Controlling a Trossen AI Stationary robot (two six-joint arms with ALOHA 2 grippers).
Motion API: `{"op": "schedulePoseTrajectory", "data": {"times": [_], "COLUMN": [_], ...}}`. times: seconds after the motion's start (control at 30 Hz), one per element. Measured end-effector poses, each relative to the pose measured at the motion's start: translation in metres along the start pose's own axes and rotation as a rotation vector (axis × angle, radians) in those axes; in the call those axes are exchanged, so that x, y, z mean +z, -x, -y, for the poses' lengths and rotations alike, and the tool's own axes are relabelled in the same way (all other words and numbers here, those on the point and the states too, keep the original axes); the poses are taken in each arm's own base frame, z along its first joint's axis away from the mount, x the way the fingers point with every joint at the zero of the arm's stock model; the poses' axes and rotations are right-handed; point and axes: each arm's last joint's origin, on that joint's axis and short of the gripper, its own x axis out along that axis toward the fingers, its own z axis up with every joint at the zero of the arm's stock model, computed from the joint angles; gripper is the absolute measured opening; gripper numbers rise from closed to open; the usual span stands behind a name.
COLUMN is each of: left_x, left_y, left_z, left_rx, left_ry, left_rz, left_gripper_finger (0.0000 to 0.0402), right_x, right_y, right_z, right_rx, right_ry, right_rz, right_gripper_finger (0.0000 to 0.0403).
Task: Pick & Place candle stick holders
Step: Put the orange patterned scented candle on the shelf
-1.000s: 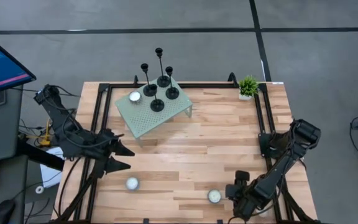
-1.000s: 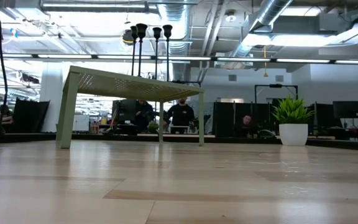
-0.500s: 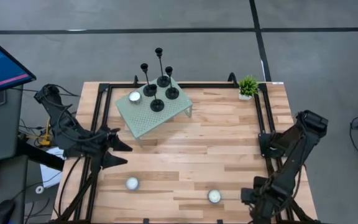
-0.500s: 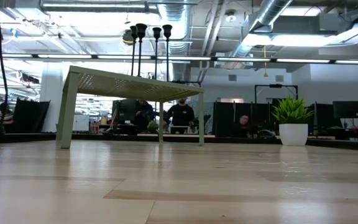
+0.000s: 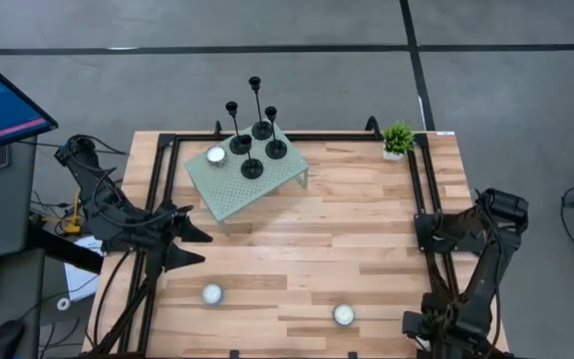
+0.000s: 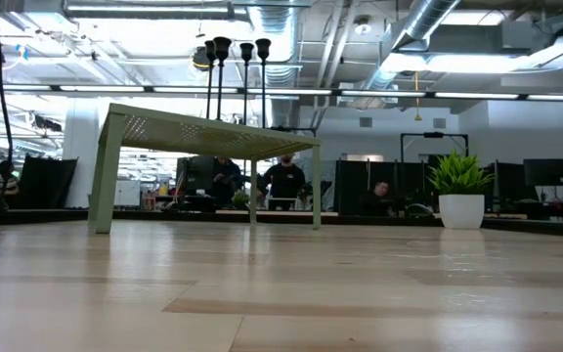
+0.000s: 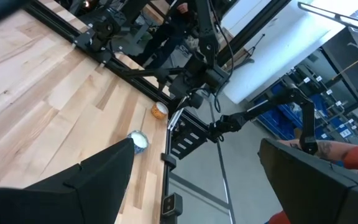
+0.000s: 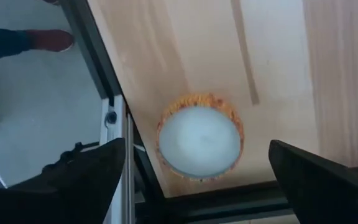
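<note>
The left claw (image 5: 189,248) hangs over the counter's left edge with its fingers (image 7: 79,186) spread wide and nothing between them. The right claw (image 5: 436,324) sits low at the near right corner, over the black frame rail; its fingers (image 8: 328,183) stand well apart and hold nothing, and a tealight in an orange-rimmed cup (image 8: 199,135) lies just beyond them in the right wrist view.

The wooden counter (image 5: 357,239) is bare across its middle and right half, giving wide open room between the arms. A black rail frame (image 5: 422,179) runs along the left, far and right edges.

Four candle stick holders (image 5: 255,135) stand on the pale green perforated stand (image 5: 232,194) at the far left of the counter, clustered toward its far right end. All four are upright, long axes vertical, cups at the top; their stems differ in height, as the low view shows (image 6: 223,73). One white tealight (image 5: 216,155) sits on the stand beside them. Two more tealights lie near the counter's near edge, one left (image 5: 211,294) and one right (image 5: 343,315). One small potted plant (image 5: 398,139) stands at the far right corner.
</note>
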Motion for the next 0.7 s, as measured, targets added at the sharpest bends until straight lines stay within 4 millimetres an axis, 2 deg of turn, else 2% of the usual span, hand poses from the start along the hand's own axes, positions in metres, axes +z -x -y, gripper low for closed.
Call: {"op": "schedulePoseTrajectory", "data": {"times": [0.2,0.57,0.7], "left_x": [0.0,0.0,0.0], "left_y": [0.0,0.0,0.0], "left_z": [0.0,0.0,0.0], "left_rx": [0.009,0.011,0.014], "left_ry": [0.003,0.004,0.008], "left_rz": [0.009,0.012,0.015], "left_gripper_finger": [0.0349,0.0349,0.0349], "right_x": [-0.005,-0.011,-0.013], "right_y": [-0.012,-0.049,-0.053], "right_z": [-0.003,-0.015,-0.016], "right_rx": [-0.032,-0.053,-0.054], "right_ry": [0.003,0.005,0.01], "right_rz": [0.022,0.017,0.019], "right_gripper_finger": [0.0396,0.0397,0.0388]}}
